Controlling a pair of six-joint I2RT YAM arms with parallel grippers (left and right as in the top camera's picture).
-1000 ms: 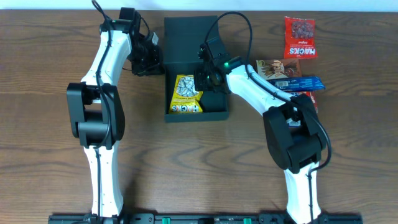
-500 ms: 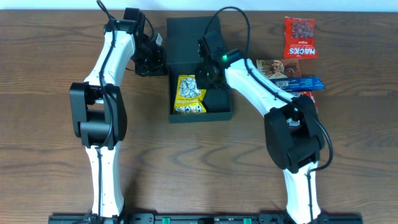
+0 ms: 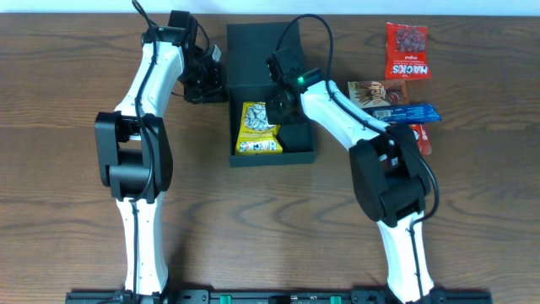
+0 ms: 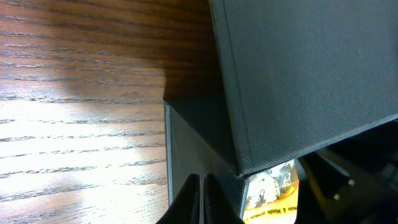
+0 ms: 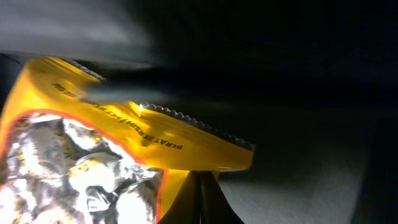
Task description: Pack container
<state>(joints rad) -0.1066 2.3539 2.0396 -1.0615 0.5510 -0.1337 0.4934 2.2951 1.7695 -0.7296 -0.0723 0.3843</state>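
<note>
**Container check: both claws pinched closed right at the box**

Container [image 3: 257, 52] sits at the far middle of the tabletop [image 3: 67, 101], dark and shallow, with its lid flap open on the far side. One yellow packet [image 3: 257, 127] lies inside, against the left half of the tray.

Left claw [image 3: 209, 81] is on the outside, up against the container's left wall near the hinge corner. In the left wrist view its fingers [image 4: 191, 198] are pressed together right by that wall, with the lifted lid looming over them. Can't tell whether it's nipping the cardboard or just touching it.

Right claw [image 3: 277, 108] is down inside the container, beside the top right corner of the yellow packet. From the right wrist view the tips are pressed together too, just below the packet's crimped edge. Whether they actually touch it, hard to say, since it's pretty dark in there.

Off to the right of the box, well apart from it: a red packet [image 3: 407, 51], a brown packet [image 3: 368, 91] and a blue bar [image 3: 412, 112] lying across it.
</note>
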